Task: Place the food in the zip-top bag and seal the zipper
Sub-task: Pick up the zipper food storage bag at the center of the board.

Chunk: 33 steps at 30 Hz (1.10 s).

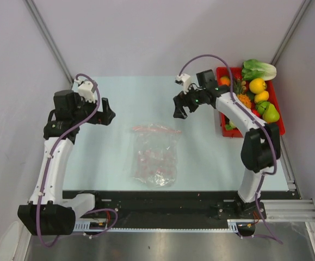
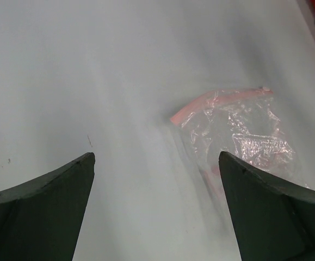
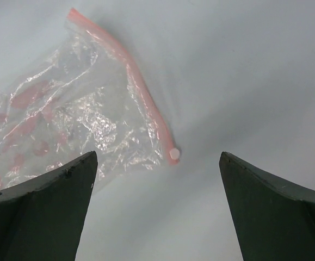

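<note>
The bag (image 1: 155, 155) lies flat at mid-table, a crinkly clear plastic pouch, roughly rectangular, its film wrinkled and catching glare in bright patches. Faint reddish blotches show through the plastic (too blurred to read as letters or a logo). The zipper (image 1: 156, 129) is a thin pink-red strip along the bag's far edge, slightly bowed; in the right wrist view it ends in a small pale round tab (image 3: 174, 154).

The table (image 1: 108, 163) is a smooth, matte, pale blue-white sheet.

The food (image 1: 258, 92) sits heaped in a red rectangular tray (image 1: 222, 72) at the far right corner, well apart from the bag. The pieces are glossy and rounded: a crinkled leafy green one, two yellow ones, a green one, an orange one, and a dark spiky-leaved one among them. None of it is in the bag.

The left gripper (image 1: 107, 113) hangs to the left of the bag, apart from it, holding nothing; its dark, matte, wedge-shaped jaws stand wide. The right gripper (image 1: 180, 109) hangs near the zipper's right end without touching it, jaws likewise spread and holding nothing. Both arms are white with black joints and looping purple cables.
</note>
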Motion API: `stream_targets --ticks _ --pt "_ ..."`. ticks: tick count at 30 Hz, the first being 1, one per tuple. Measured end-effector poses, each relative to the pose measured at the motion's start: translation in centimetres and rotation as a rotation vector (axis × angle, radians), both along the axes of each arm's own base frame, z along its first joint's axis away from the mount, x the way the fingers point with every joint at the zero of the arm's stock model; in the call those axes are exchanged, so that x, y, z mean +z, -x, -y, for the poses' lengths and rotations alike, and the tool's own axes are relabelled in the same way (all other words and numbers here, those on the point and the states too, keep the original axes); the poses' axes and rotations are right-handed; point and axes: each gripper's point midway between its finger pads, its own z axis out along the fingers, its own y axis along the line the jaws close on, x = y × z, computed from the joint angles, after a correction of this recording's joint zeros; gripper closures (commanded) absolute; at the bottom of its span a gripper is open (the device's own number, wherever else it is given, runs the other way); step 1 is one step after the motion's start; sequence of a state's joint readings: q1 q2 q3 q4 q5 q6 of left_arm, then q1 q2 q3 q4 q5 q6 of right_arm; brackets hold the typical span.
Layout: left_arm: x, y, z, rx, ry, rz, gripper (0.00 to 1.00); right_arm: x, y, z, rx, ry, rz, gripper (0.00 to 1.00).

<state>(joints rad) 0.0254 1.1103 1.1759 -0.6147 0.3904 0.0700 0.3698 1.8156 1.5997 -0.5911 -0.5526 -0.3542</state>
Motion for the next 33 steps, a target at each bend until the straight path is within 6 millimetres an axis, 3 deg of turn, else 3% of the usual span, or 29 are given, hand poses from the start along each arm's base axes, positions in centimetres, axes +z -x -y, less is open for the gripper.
stream_targets --ticks 5,9,16,21,24,25,27,28,30,31,33 --pt "0.1 0.4 0.4 -0.016 0.024 0.007 0.0 -2.2 -0.7 -4.5 0.153 0.002 -0.034 0.0" --pt "-0.9 1.3 1.5 -0.059 0.072 -0.023 0.0 -5.1 -0.4 -7.2 0.259 0.006 -0.091 0.0" --pt "-1.6 3.1 2.6 -0.098 0.139 -0.049 0.0 -9.5 -0.3 -9.1 0.362 0.007 -0.163 0.01" --pt "-1.9 3.5 3.0 -0.114 0.157 -0.059 0.0 -12.2 0.1 -9.5 0.397 0.023 -0.201 0.1" --pt "-1.8 3.5 3.1 -0.12 0.162 -0.059 0.0 -13.2 0.5 -9.5 0.412 0.033 -0.215 0.24" --pt "-1.8 3.6 3.2 -0.12 0.166 -0.061 0.01 -13.4 0.5 -9.5 0.416 0.035 -0.216 0.36" --pt "-1.9 3.6 3.2 -0.116 0.175 -0.065 0.01 -13.5 0.5 -9.5 0.424 0.038 -0.209 0.5" --pt "-1.9 3.5 3.3 -0.113 0.181 -0.069 0.01 -13.5 0.5 -9.5 0.426 0.038 -0.208 0.64" --pt "-1.9 3.3 3.4 -0.111 0.196 -0.074 0.02 -13.5 0.6 -9.5 0.434 0.036 -0.206 0.81" --pt "-1.9 3.2 3.4 -0.109 0.205 -0.078 0.02 -13.5 0.8 -9.6 0.441 0.033 -0.207 0.96" --pt "-1.8 2.8 3.5 -0.101 0.232 -0.08 0.03 -13.5 1.0 -9.6 0.455 0.035 -0.205 1.0"
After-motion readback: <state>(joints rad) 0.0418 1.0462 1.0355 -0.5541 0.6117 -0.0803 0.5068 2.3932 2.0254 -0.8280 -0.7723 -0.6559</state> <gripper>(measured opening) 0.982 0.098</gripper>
